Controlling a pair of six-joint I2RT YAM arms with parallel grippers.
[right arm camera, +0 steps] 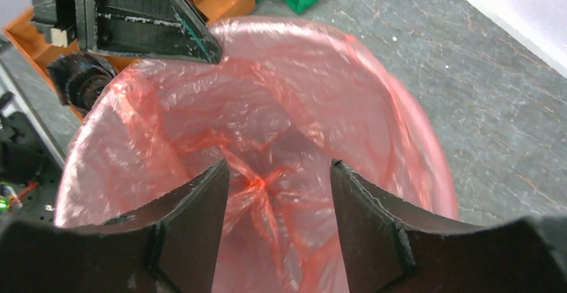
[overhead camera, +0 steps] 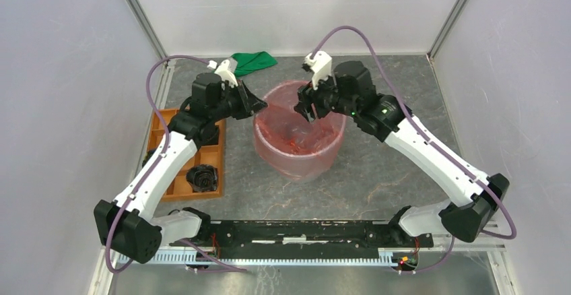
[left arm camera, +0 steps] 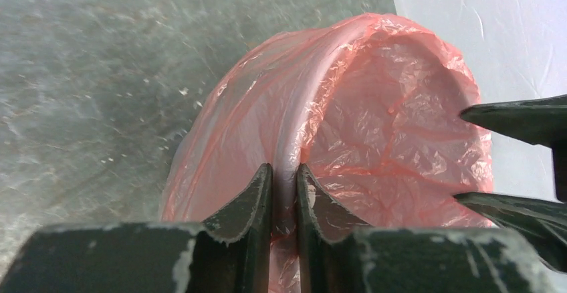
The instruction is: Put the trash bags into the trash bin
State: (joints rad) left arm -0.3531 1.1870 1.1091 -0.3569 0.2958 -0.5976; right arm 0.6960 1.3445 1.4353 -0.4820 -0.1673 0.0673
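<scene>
The red trash bag lines the round trash bin at the table's middle, its film folded out over the rim and down the outer wall. My left gripper is at the bin's left rim. In the left wrist view it is shut on the bag-covered rim, one finger inside and one outside. My right gripper hovers over the bin's far-right part. In the right wrist view it is open and empty above the bag's crumpled bottom.
An orange compartment tray lies left of the bin with a black round part in it. A green cloth lies at the back, behind the bin. White walls enclose the table on three sides.
</scene>
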